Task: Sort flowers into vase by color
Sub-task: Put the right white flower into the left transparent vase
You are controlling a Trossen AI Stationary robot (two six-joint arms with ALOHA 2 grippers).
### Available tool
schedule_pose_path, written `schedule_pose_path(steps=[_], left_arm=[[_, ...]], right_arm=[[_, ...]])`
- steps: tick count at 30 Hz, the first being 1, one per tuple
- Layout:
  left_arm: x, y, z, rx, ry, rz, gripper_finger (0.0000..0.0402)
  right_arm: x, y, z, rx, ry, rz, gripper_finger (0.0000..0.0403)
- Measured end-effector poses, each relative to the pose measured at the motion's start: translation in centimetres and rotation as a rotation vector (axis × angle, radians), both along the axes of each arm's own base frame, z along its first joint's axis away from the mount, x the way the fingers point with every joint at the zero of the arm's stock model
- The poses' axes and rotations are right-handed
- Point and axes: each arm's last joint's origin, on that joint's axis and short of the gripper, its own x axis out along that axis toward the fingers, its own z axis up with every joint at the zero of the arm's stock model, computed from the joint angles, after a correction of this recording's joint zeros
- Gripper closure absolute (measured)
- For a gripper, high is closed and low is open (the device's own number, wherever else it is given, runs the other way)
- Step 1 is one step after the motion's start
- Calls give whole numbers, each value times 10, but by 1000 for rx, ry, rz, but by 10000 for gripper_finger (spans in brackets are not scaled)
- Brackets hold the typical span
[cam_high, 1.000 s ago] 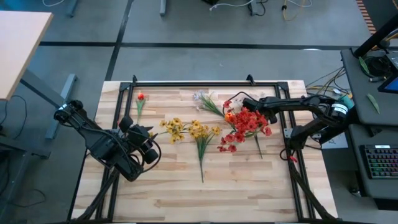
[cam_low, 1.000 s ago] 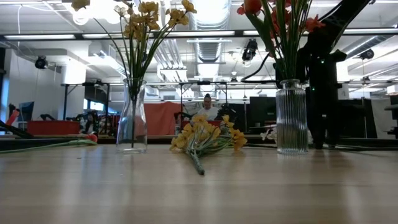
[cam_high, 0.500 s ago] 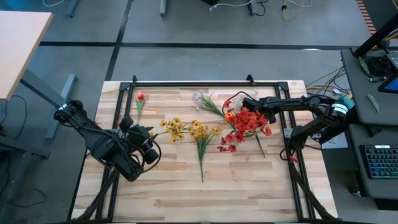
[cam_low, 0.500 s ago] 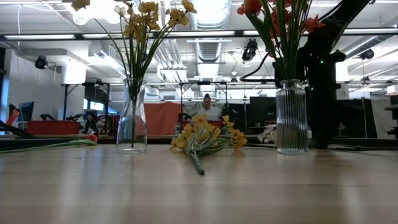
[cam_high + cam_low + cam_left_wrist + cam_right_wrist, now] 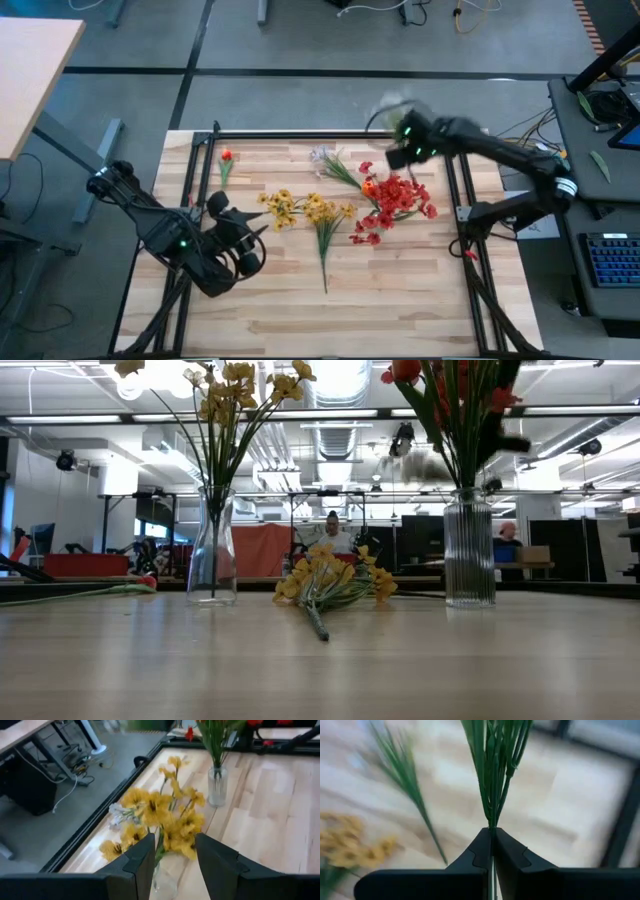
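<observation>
my right gripper is clamped tight on a bunch of thin green stems, lifted near the table's 1 o'clock edge. my left gripper sits at 8 o'clock, fingers partly apart around nothing, just above the clear glass vase of yellow flowers. a loose yellow spray lies mid-table, the ribbed glass vase of red flowers at 3 o'clock of it.

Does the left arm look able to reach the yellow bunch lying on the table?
Probably yes: the left gripper sits close by, though with the clear vase of yellow flowers between it and the yellow bunch.
</observation>
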Motion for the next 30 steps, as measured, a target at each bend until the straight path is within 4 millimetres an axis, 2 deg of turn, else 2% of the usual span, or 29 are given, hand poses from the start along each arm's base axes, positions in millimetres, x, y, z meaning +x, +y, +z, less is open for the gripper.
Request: schedule_pose_path(steps=[6, 8, 11, 15, 20, 25, 30], left_arm=[[1, -1, 23, 56, -31, -60, 272], [3, -4, 31, 81, -37, -109, 272], [9, -10, 39, 101, -25, -248, 272], [17, -20, 48, 119, -41, -441, 272], [21, -25, 56, 160, -87, -533, 272], [24, -28, 62, 162, -129, -595, 272], [26, -29, 68, 158, -189, -595, 272]], right_arm=[[-13, 7, 115, -312, -202, 88, 393], [-17, 15, 144, -401, -263, 145, 393], [-18, 30, 176, -515, -341, 218, 393], [-15, 52, 204, -625, -393, 305, 394], [0, 76, 227, -724, -540, 451, 394], [21, 100, 243, -801, -677, 577, 394], [54, 133, 249, -860, -756, 745, 394]])
